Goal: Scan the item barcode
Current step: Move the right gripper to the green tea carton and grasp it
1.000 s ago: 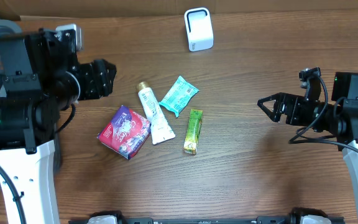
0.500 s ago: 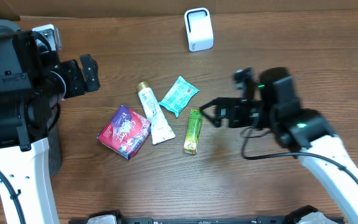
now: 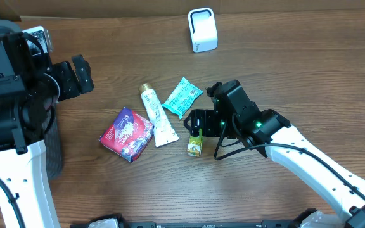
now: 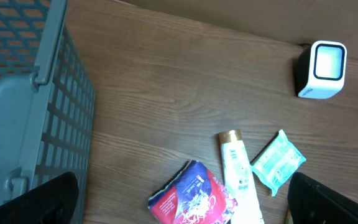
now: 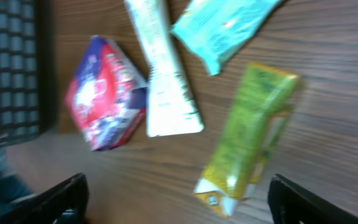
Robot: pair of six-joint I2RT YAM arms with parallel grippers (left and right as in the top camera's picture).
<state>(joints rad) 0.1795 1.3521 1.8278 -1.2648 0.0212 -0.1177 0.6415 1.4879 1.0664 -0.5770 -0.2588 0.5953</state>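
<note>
Because the right claw [image 3: 196, 123] hangs spread wide over the long green packet [image 3: 195, 147] lying on the brown wooden table [image 3: 284, 69] beside the white tube [image 3: 157, 120], a crooked pinch could shove it away.

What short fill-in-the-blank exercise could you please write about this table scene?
The right gripper hangs over the green packet with its jaws ___.
Besides the white scanner, the items lying on the table number ___.
The grey basket stands at the robot's ___ side.
Missing words: open; four; left.
</note>
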